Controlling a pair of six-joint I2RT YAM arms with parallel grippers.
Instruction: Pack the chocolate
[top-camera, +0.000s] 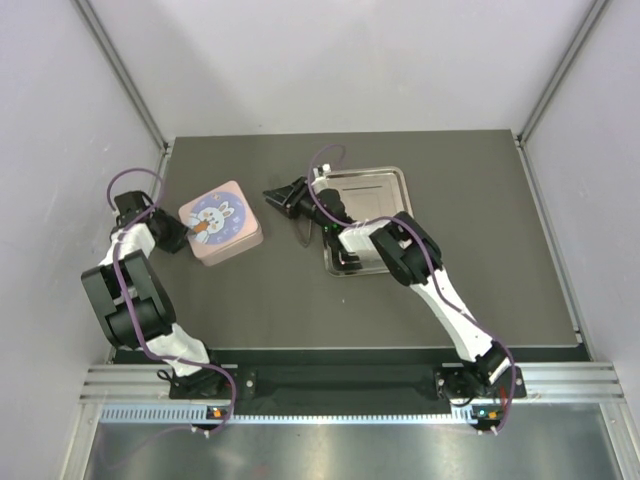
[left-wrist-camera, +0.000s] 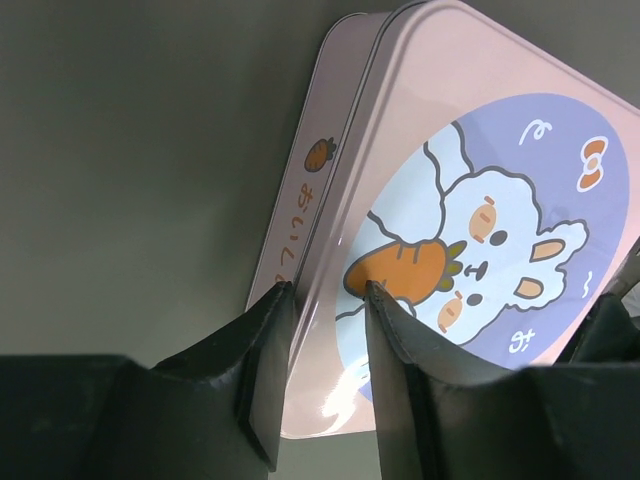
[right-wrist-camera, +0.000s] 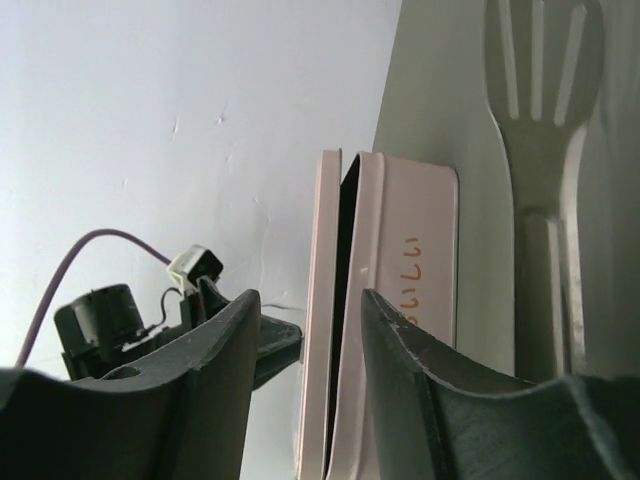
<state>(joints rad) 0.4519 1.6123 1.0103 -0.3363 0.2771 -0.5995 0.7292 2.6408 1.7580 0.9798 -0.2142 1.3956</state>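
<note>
**Top view:** A pink square metal tin (top-camera: 240, 247) with a rabbit-printed lid (top-camera: 220, 220) sits left of centre on the dark tabletop (top-camera: 470, 291). The left hand (top-camera: 186, 234) is at the tin's left edge. The right hand (top-camera: 273, 196) hangs just left of a shallow steel tray (top-camera: 385, 180), which looks bare, and a grey slotted spatula (top-camera: 299, 228) lies just below it. No chocolate shows.

**Left wrist:** The narrow fingers (left-wrist-camera: 262, 380) stand open astride the lid's rim.

**Right wrist:** The fingers (right-wrist-camera: 215, 380) stand apart and hold nothing. At centre frame the lid is ajar, and the chocolate is probably hidden inside. The left fingers are open, so the lid could slip shut. The unheld tin could also drag or tip.
</note>
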